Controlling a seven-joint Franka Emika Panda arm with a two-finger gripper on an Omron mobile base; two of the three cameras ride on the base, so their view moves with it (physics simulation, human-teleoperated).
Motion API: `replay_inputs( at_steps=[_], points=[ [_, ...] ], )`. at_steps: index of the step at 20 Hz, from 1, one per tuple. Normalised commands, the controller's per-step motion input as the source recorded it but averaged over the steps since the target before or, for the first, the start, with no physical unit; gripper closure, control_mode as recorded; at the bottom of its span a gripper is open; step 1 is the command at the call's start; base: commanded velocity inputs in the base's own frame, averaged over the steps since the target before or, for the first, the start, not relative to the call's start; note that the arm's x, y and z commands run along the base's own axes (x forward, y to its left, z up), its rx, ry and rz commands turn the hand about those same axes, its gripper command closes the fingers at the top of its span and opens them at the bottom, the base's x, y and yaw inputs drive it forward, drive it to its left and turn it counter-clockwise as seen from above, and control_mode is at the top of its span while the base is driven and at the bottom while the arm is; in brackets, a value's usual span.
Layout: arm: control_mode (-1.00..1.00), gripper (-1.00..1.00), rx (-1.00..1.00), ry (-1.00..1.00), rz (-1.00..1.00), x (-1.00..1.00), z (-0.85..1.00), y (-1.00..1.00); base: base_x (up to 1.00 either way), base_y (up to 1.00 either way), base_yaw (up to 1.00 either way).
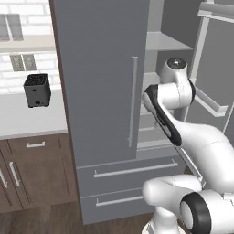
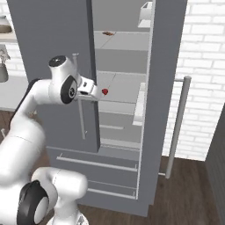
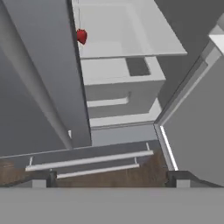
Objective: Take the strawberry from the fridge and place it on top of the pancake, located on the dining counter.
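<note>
Reaching toward the open fridge (image 2: 123, 88), the gripper (image 3: 111, 177), fingers spread and empty, should swing around the closed left door toward the strawberry (image 3: 82, 36) at the shelf's near-left edge.

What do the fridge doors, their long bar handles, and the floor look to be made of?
The tall grey fridge doors: matte painted metal, seemingly; flat, no shine. The long vertical bar handles: brushed metal, silver with soft highlights. The dark brown floor: wood planks, showing grain and seams. All rendered, so uncertain.
</note>
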Motion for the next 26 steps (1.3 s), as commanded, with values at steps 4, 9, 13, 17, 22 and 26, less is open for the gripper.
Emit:
replay_inputs(
  at_steps=[4,9,13,17,22,26],
  points=[
    [-1.00,-1.00,0.02,-0.28,-0.02,0.00,0.68,0.71,0.00,0.00,0.00],
    [-1.00,-1.00,-0.09,-0.01,0.00,0.22,0.41,0.50,0.00,0.00,0.00],
    [-1.00,-1.00,-0.01,-0.03,0.00,0.49,0.00,0.29,0.00,0.00,0.00],
    [-1.00,-1.00,0.04,-0.06,0.00,0.39,-0.01,0.01,0.00,0.00,0.00],
    [-1.00,-1.00,0.01,-0.01,0.00,0.27,-0.04,0.00,0.00,0.00,0.00],
    [-1.00,-1.00,0.00,0.00,0.00,0.51,0.00,0.00,0.00,0.00,0.00]
  ],
)
